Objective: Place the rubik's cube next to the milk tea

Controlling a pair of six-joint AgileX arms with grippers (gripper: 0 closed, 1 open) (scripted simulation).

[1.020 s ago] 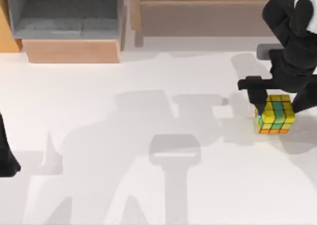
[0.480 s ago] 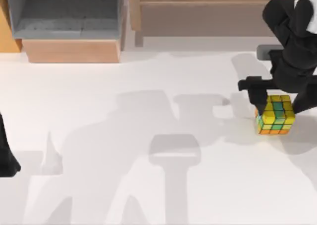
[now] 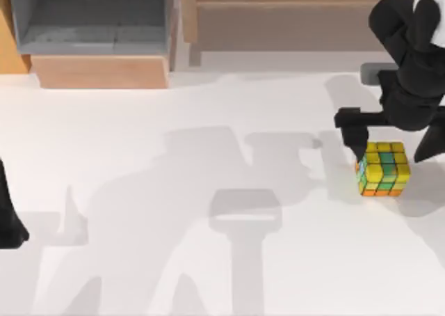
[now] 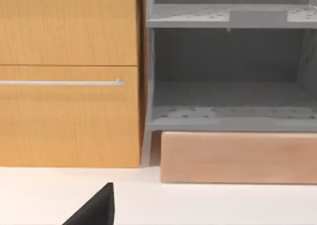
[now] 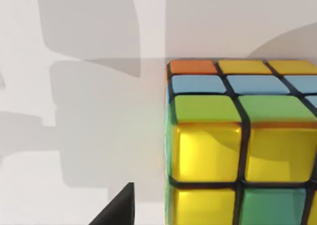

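Observation:
The rubik's cube (image 3: 382, 168), tiled in yellow, green and orange, rests on the white table at the right side. It fills much of the right wrist view (image 5: 237, 150), where blue tiles show as well. My right gripper (image 3: 391, 147) hovers just behind and over the cube, open, with one finger on either side of it. One black fingertip (image 5: 119, 212) stands clear of the cube's yellow face with a gap between. My left arm (image 3: 10, 218) is parked at the table's left edge, its gripper open. The milk tea is out of view.
A grey shelf unit (image 3: 90, 24) with a pale wooden block (image 3: 101, 71) in front of it stands at the back left, beside an orange wooden cabinet (image 4: 69, 76). A long wooden unit (image 3: 278, 17) lines the back wall. White tabletop spreads across the middle and front.
The cube has shifted slightly left and toward the front, and more of its top shows. The right gripper's fingers have drawn back from it a little. The left arm is still.

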